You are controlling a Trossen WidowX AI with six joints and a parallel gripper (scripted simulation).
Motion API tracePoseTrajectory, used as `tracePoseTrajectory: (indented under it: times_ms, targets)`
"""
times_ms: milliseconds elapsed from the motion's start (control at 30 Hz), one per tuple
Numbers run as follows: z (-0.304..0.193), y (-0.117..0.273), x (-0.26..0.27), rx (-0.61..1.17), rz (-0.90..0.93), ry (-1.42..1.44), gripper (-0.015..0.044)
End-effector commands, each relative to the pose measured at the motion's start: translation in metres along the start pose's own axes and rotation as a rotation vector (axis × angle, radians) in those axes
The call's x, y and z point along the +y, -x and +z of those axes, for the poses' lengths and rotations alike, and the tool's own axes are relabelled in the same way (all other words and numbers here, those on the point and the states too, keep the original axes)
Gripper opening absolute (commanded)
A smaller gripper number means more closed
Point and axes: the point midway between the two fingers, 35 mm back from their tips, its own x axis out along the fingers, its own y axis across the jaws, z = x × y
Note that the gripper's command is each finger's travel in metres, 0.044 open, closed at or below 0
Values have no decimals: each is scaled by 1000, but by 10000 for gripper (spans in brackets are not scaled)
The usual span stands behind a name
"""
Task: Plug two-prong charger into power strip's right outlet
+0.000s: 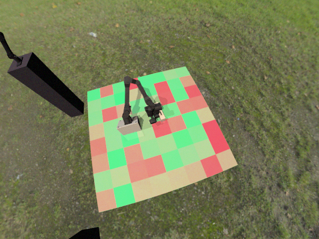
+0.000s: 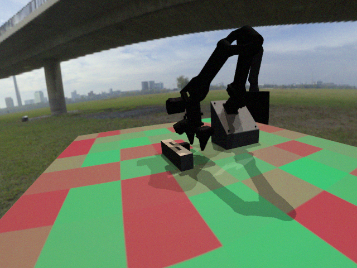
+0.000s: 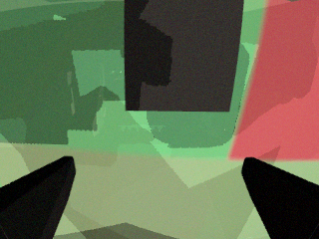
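The power strip [image 1: 162, 116] [image 2: 186, 161] is a long box with a cream top and dark outlet openings; it stands on the checkered mat. It is outside the wrist view. The charger [image 2: 185, 146] [image 3: 199, 60] is a dark block low against the strip's side facing the robot base; in the wrist view it enters from the top edge, partly shadowed. Its prongs cannot be made out. My gripper [image 2: 197, 146] [image 3: 161, 166] points down, open and empty, on the base side of the charger. In the wrist view the charger's near edge lies beyond the fingertips, not between them.
The grey sloped robot base [image 1: 129, 127] [image 2: 243, 139] stands behind the gripper. The checkered mat [image 1: 154, 185] [image 2: 161, 213] lies on grass. A tall dark pillar [image 1: 51, 86] with another arm stands outside the mat. A black shape [image 1: 88, 234] shows at the bottom edge.
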Motion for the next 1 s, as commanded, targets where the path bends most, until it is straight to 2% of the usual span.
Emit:
tracePoseTrajectory:
  times_ms: [0, 300, 967]
  targets:
    - [5, 11, 0, -84, 4, -6, 440]
    - [13, 76, -2, -586, 4, 0, 440]
    - [13, 77, -2, -596, 4, 1, 440]
